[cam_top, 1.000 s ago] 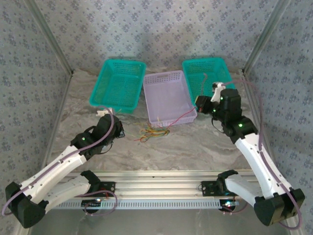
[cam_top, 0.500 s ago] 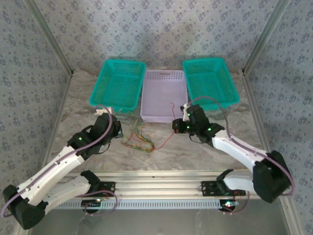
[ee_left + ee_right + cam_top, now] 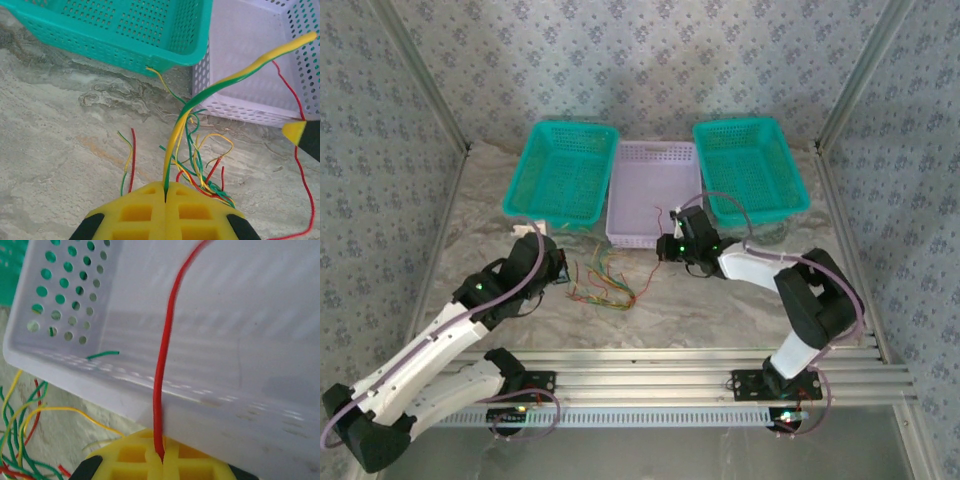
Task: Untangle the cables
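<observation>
Beside the tangled cables (image 3: 605, 284), left hand (image 3: 165, 194) pinches a yellow-green cable (image 3: 240, 74), right hand (image 3: 159, 458) a red cable (image 3: 167, 330).

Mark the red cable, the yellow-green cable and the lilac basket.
red cable (image 3: 165, 335), right wrist view, mid-length.
yellow-green cable (image 3: 280, 51), left wrist view, upper stretch.
lilac basket (image 3: 657, 148), top external view, far rim.

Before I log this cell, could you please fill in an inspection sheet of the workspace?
Surface: marbled table.
Job's things: red, yellow and green wires tangled on the table before the lilac basket.
Clutter: two teal baskets flanking the lilac one.
Grippers: left gripper, jaws shut on a yellow-green wire; right gripper, jaws shut on a red wire.
Cables: lilac-grey cable runs along each arm.
Surroundings: patterned walls, metal frame.
</observation>
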Available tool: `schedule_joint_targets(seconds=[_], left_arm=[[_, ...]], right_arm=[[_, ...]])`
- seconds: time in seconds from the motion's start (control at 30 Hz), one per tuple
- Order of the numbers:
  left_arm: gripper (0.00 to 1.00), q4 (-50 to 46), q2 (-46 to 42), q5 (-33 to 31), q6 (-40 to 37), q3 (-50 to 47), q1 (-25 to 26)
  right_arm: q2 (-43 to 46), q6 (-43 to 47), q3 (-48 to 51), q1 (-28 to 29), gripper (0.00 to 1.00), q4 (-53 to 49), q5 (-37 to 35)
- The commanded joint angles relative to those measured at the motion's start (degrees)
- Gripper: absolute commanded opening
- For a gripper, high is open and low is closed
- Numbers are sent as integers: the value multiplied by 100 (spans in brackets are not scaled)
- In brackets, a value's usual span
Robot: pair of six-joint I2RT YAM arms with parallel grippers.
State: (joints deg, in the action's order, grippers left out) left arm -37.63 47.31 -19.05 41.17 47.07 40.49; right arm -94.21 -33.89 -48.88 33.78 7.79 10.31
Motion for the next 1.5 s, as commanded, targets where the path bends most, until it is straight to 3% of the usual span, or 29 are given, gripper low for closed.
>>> schedule_joint_targets(seconds=[0.0,0.2,0.37,0.47,0.63,0.73,0.93,1.0,1.27,1.37,1.47], left_arm=[[0,-43,-125,31,86,48,-35],[0,112,-147,246,88,-63,-34],[0,233,-209,453,76,-185,-32],[0,306,-220,492,44,-263,-40],[0,688,-60,696,14,-364,-33],[0,974,136,826,1,-383,-35],[0,1499,521,965,-64,-216,-11],[0,1565,670,1009,-96,-111,21],[0,1612,839,891,-188,-75,179],[0,1668,914,912,-188,-70,220],[0,1686,1016,878,-214,-23,301]], right_arm=[[-288,32,-389,-38,0,99,-145],[-400,219,-743,-24,0,-89,-194],[242,608,-425,235,0,-122,115],[780,853,-116,427,0,-298,-107],[1141,975,166,276,1,-674,-239],[1369,977,270,98,13,-783,-181],[2132,1058,242,-55,50,-1156,-179],[2429,1115,196,-64,58,-1352,-167],[3802,963,210,-24,76,-1885,205],[3757,705,187,105,77,-1910,799],[3428,474,199,515,77,-2009,853]])
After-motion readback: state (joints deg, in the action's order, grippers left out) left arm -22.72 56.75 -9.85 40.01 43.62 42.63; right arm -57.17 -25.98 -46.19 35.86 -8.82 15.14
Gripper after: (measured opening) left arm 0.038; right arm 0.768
